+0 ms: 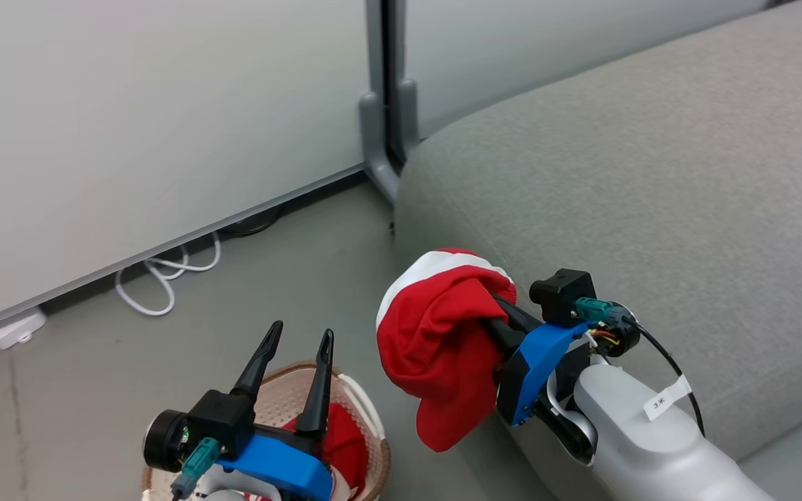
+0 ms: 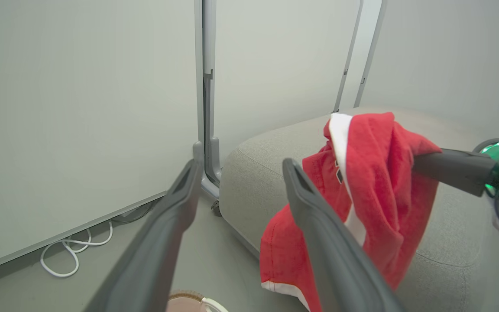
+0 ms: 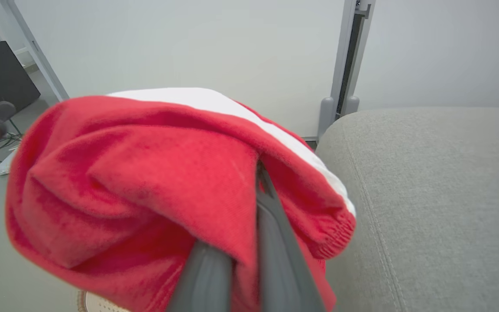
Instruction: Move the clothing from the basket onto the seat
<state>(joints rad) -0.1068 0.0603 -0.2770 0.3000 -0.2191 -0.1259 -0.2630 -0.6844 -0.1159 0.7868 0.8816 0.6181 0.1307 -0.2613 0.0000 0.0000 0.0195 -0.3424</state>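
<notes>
Red clothing [image 1: 436,341] hangs gripped in our right fingers [image 3: 275,251], left fingers [image 1: 256,365] open over the basket [image 1: 386,456]; next we must carry it above the seat [image 1: 651,174] and release.

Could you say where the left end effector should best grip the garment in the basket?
Probably its bunched top fold, from straight above: the garment lies crumpled inside the basket, whose walls block sideways approaches, and the left end effector hangs open above.

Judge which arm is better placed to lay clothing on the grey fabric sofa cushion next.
Right. The right gripper is shut on a red, white-striped garment beside the grey woven sofa cushion. The left gripper is open and empty above the cream plastic basket, which holds another red garment.
</notes>
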